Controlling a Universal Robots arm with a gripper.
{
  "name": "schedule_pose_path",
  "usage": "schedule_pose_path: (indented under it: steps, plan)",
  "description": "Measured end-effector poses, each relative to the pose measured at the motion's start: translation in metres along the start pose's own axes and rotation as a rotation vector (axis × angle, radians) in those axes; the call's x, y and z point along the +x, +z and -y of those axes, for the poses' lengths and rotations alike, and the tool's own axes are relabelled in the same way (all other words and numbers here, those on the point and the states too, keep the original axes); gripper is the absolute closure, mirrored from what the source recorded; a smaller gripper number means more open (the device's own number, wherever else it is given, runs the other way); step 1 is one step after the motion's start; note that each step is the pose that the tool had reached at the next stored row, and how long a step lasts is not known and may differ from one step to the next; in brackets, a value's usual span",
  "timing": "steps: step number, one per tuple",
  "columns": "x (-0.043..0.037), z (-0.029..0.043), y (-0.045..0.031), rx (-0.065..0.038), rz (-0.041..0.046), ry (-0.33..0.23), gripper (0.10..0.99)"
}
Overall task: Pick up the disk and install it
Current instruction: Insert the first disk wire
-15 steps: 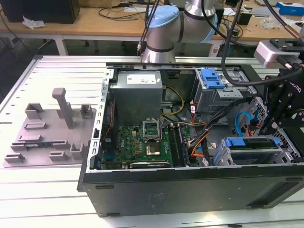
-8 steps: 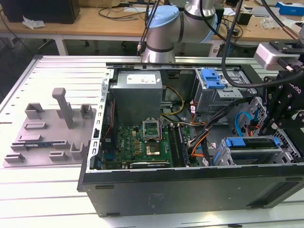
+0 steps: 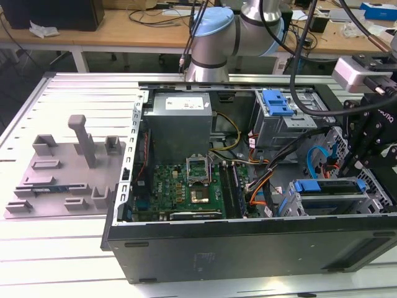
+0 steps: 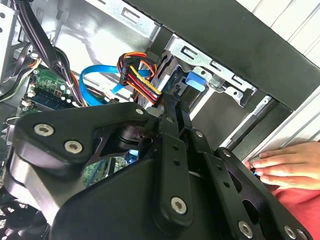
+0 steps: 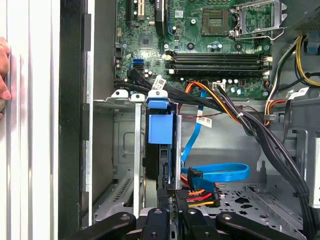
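Observation:
The disk [image 3: 325, 186] sits in the drive cage at the open computer case's corner, on the exterior view's right, its blue rail on top. In the first wrist view the disk [image 5: 160, 130] stands edge-on in a slot of the cage, blue rail end farthest from the camera. My gripper [image 5: 172, 210] is over its near end, black fingers pressed to either side of the thin edge. In the second wrist view the gripper [image 4: 175, 107] reaches into the cage beside the blue rail [image 4: 196, 81]. In the exterior view the gripper [image 3: 356, 164] reaches down at the right end of the cage.
A person's hand [image 4: 285, 162] rests on the table just outside the case wall. Blue and orange-red cables [image 5: 220, 172] lie beside the cage. The motherboard [image 3: 192, 180], grey power-supply box [image 3: 180, 124] and a second drive cage [image 3: 279, 108] fill the case. A grey fixture plate [image 3: 62, 167] lies outside it.

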State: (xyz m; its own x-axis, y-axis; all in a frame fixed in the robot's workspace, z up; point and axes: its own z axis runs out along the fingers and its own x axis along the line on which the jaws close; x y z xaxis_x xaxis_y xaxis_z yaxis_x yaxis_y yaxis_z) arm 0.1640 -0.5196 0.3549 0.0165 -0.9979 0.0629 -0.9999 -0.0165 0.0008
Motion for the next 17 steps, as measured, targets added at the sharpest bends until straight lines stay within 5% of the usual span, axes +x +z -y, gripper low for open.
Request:
schedule_pose_path:
  steps: [17]
  plan:
    - [0.0019,0.0000,0.0010,0.000,0.0000,0.004,0.922]
